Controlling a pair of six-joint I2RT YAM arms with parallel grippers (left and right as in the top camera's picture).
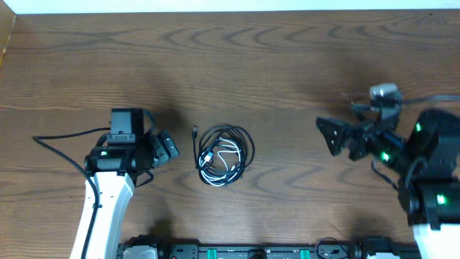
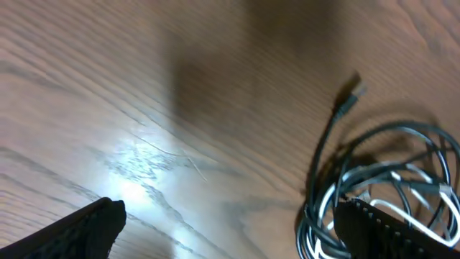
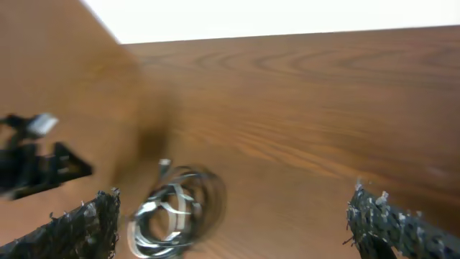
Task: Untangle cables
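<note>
A thin black cord (image 1: 245,141) and a thin white cord (image 1: 221,160) lie wound together in one loose round coil on the brown wood-grain table (image 1: 287,65). In the overhead view the coil sits close to the middle of the table, a little toward 6 o'clock. The white cord runs inside the black loops, mostly on the coil's 7 o'clock side. One small plug end (image 1: 195,131) of the black cord sticks out of the coil at about 11 o'clock and lies flat on the wood.

The left gripper (image 1: 170,146) sits at 9 o'clock of the coil, near it but not touching. Its wrist view shows the jaws spread wide with nothing between them. One of its dark ridged fingers (image 2: 79,230) is over bare wood, while the other overlaps the coil's edge in that view. Whether that one touches the cords cannot be told.

The right gripper (image 1: 328,137) is at 3 o'clock of the coil, well apart from it and pointing toward it. Its jaws are also wide apart and empty. In its blurred wrist view the coil lies toward 7 o'clock.
</note>
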